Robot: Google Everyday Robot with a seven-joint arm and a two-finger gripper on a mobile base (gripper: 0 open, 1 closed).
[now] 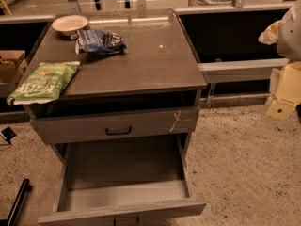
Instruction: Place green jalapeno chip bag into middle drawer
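Setting: speckled beige floor (240,164) with dark low panels and a pale rail behind.
Camera view, cabinet: grey wooden cabinet, seen from above and in front, with a dark smooth top (155,65).
Bowl: pale shallow bowl (69,23) at the far left corner of the top.
Blue bag: dark blue chip bag (99,41), crumpled, just beside the bowl on its near right.
Green jalapeno chip bag: green jalapeno chip bag (43,81) lying flat on the near left corner of the top, white lettering up, its lower end hanging over the left front edge. It is well apart from the drawers below.
Upper drawer: shallow drawer (75,126) pushed in, with a black handle (118,131) at its middle and a pale scratch (175,121) toward its right end.
Middle drawer: middle drawer (186,173) pulled far out toward the camera, its tall side walls, grey floor and plain front panel all in sight.
Gripper: gripper (282,98), a pale cream shape at the right edge of the view, above the floor, well apart from the cabinet and the bags.
Gripper hold: spread wide open.
Side items: cardboard box (9,62) at the left edge.
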